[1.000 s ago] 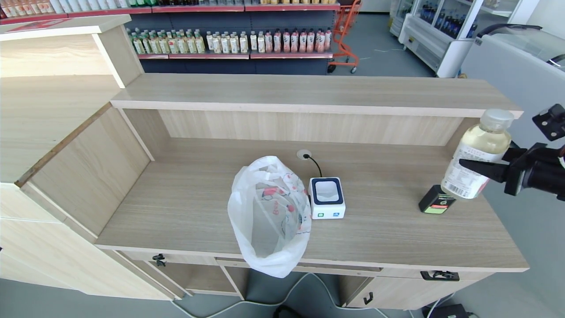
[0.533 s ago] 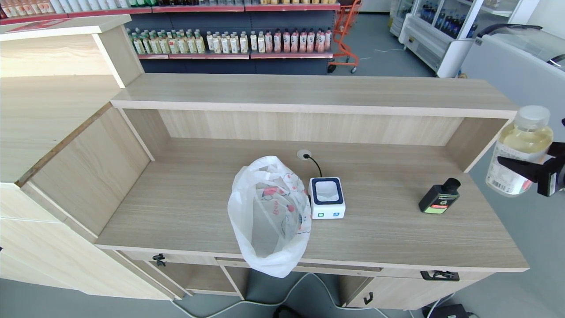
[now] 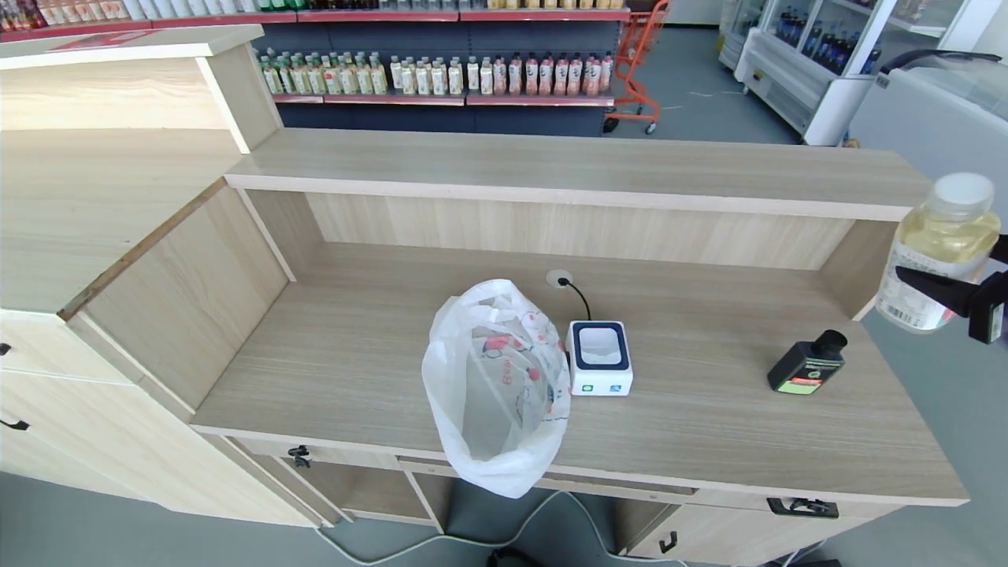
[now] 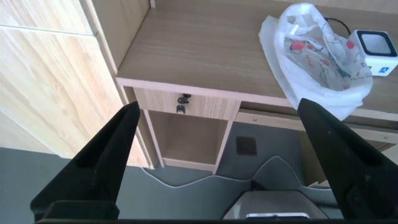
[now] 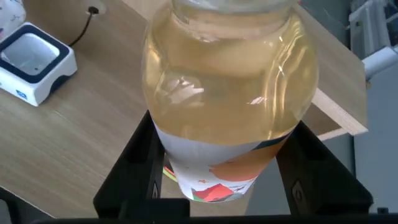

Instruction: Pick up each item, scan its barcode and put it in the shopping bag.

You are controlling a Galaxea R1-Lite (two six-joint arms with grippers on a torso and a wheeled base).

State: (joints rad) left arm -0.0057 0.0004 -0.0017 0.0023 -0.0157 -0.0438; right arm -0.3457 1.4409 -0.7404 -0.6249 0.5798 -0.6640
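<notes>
Plainly, the right gripper (image 3: pixel 945 272) is clamped on a clear bottle (image 3: pixel 937 236), one black finger (image 3: pixel 933 287) crossing the front of its label. In the right wrist view the same gripper (image 5: pixel 221 174) has a finger pressed to each side of the bottle (image 5: pixel 227 87). The bottle holds pale yellow liquid under a white cap, stands nearly upright, and hangs in the air off the right end of the counter (image 3: pixel 709 425), above its surface and touching nothing else. The left gripper (image 4: pixel 217 162) is spread wide with nothing between its fingers; it sits high before the counter's near left corner, over the floor. On the counter's right part, nearest the held bottle, a small black bottle (image 3: pixel 807 364) with a black cap and a green and red label lies by itself. Well apart from it, near the middle, sits the scanner (image 3: pixel 602 357), a white box with a dark blue rim around its window, its cable (image 3: pixel 581 299) running back to a hole in the counter. Just to the scanner's left, and touching it, stands the shopping bag (image 3: pixel 496 386), white plastic with red print, its mouth open and its lower part hanging over the counter's near edge.
</notes>
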